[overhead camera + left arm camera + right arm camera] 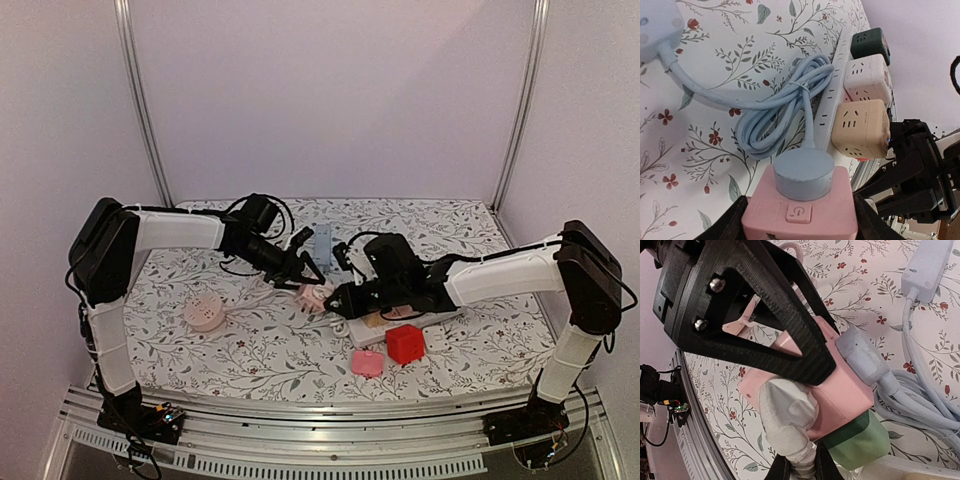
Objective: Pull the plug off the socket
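A pink cube socket (800,212) sits between the black fingers (727,222) of my left gripper (800,227), which is shut on its sides. A round pale-blue plug (804,172) is seated in its top face. In the right wrist view a white plug (787,415) sits against another face of the pink socket (845,390). My right gripper (802,472) is shut on the white plug's neck. In the top view both grippers meet at the pink socket (315,296), the left gripper (303,270) from the left and the right gripper (340,298) from the right.
A white power strip (832,100) carries beige (860,127), pale pink (867,77) and dark green (870,44) cube sockets. A coiled blue cable (780,110) runs to a pale adapter (655,30). A red cube (405,343), a pink cube (367,363) and a round pink reel (204,312) lie nearby.
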### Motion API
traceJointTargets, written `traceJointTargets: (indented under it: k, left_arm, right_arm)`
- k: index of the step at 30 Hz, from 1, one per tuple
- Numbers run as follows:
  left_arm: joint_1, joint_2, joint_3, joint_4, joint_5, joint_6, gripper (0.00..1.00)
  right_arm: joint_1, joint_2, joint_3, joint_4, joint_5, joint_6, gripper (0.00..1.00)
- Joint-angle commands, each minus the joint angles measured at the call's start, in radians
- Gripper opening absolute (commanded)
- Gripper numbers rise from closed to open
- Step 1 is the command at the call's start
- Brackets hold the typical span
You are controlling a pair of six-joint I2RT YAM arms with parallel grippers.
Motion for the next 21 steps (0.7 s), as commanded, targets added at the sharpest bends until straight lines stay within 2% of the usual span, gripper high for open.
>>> traceJointTargets:
  k: [1,5,11,21]
  left_arm:
    - [-0.004,-0.024,-0.015,-0.081,-0.076,0.057,0.37]
    - [0.004,-0.005,-0.003,-0.127,-0.158,0.047,0.37]
    - [0.014,0.009,-0.001,-0.138,-0.187,0.029,0.37]
    - [0.014,0.009,0.012,-0.183,-0.271,0.052,0.37]
  right_arm:
    - [-0.061,-0.06,-0.011,0.24,0.008,0.111,0.0]
    - [-0.036,-0.088,-0.018,0.253,-0.012,0.05,0.0]
    - [0.01,-0.127,-0.013,0.221,0.01,-0.066,0.0]
    - [0.028,-0.127,0.044,0.134,0.059,-0.093,0.0]
